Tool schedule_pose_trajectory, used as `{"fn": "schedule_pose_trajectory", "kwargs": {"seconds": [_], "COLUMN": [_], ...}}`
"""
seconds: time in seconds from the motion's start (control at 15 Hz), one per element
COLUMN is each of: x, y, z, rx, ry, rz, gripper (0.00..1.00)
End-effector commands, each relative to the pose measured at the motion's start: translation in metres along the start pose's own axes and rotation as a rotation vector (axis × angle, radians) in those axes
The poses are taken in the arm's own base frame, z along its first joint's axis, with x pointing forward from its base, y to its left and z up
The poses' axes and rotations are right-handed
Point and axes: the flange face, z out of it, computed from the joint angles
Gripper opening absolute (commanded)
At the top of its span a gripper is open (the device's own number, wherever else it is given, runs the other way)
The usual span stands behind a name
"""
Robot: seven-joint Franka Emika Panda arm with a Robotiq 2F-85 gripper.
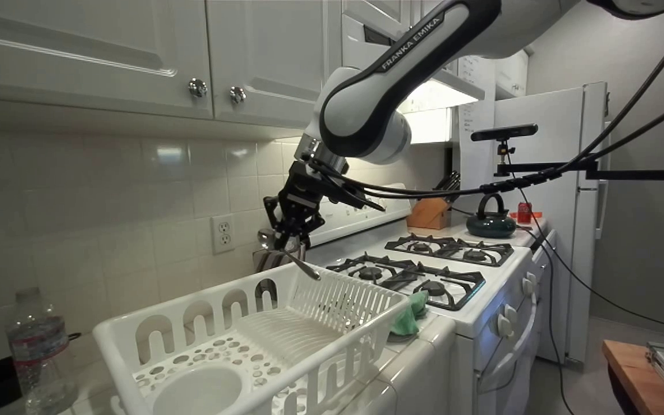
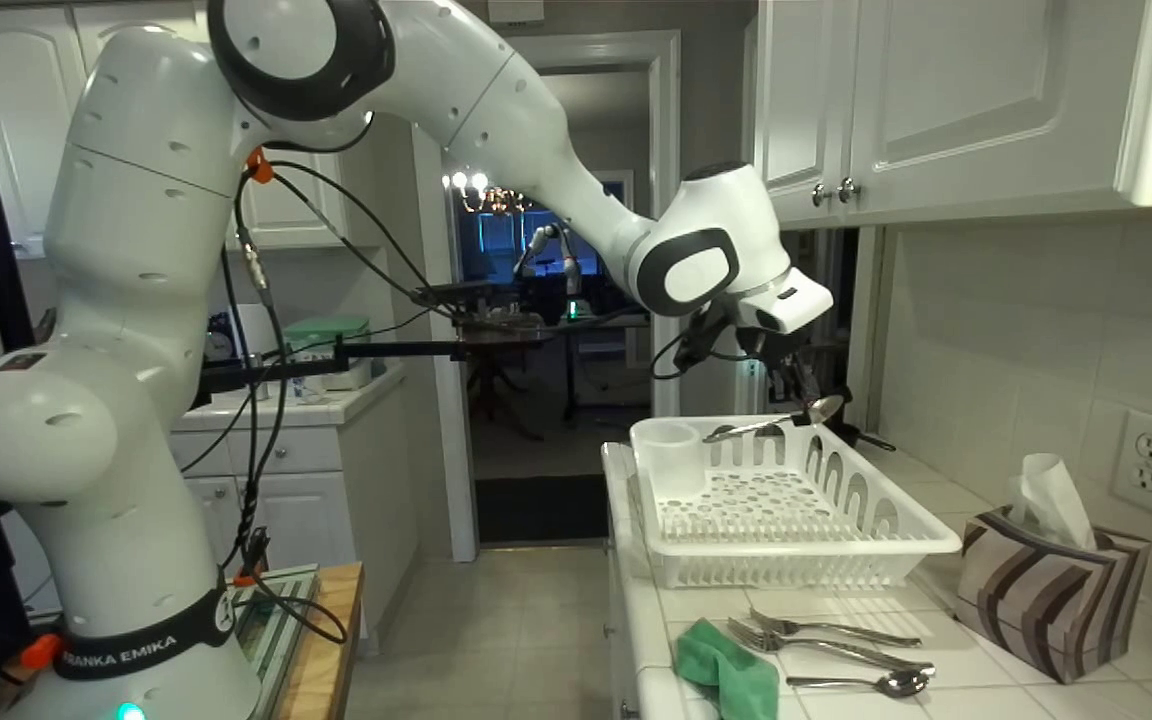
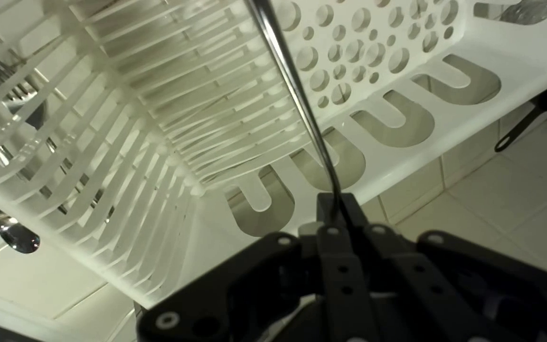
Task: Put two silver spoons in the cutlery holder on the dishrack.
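Note:
My gripper is shut on a silver spoon, also held in an exterior view. It is above the wall side of the white dishrack. In the wrist view the spoon's handle reaches from the fingertips out over the rack. The bowl is out of that view. A white rounded cup, which looks like the cutlery holder, stands in a rack corner, away from the gripper. The second spoon lies on the counter outside the rack; its bowl shows in the wrist view.
Two forks and a green cloth lie on the counter by the rack. A tissue box stands near the wall. A stove adjoins the counter. A bottle stands beside the rack. Wall cabinets hang above.

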Motion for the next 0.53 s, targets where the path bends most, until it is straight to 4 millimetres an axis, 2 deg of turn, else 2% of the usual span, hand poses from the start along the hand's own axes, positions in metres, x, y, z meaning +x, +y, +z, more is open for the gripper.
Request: {"fn": "schedule_pose_trajectory", "kwargs": {"seconds": [0.0, 0.27, 0.47], "x": [-0.001, -0.017, -0.037], "y": [-0.008, -0.036, -0.059], "z": [-0.001, -0.003, -0.004], "rx": [0.011, 0.050, 0.077], "ry": [0.014, 0.042, 0.059], "rz": [0.031, 0.006, -0.034], "gripper": [0.01, 0.01, 0.01]}}
